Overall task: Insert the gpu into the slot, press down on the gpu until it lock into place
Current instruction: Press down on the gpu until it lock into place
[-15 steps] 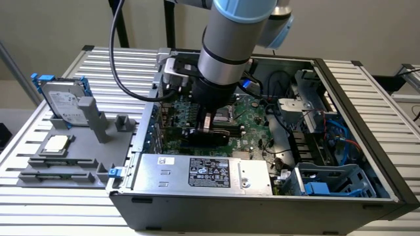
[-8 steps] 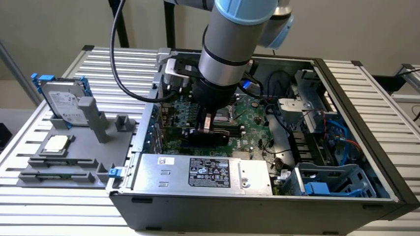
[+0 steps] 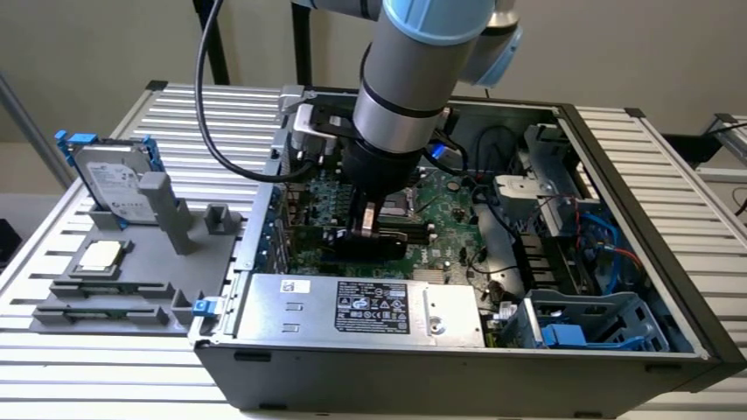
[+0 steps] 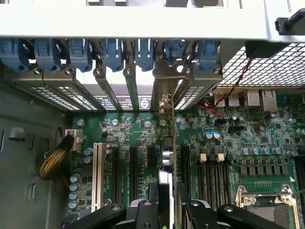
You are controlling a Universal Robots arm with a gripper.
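The arm (image 3: 403, 96) reaches straight down into the open computer case (image 3: 408, 378), which lies on the slatted metal surface (image 3: 105, 385). Its hand (image 3: 371, 229) pinches the upper edge of a black card (image 3: 373, 250). The card stands on edge, low over the green board (image 3: 450, 206). Just in front of the card sits a silver power box (image 3: 362, 306) with a label. Well apart, outside the case at the exterior view's left, a hard drive (image 3: 111, 179) with blue clips leans on a grey holder (image 3: 111, 289).
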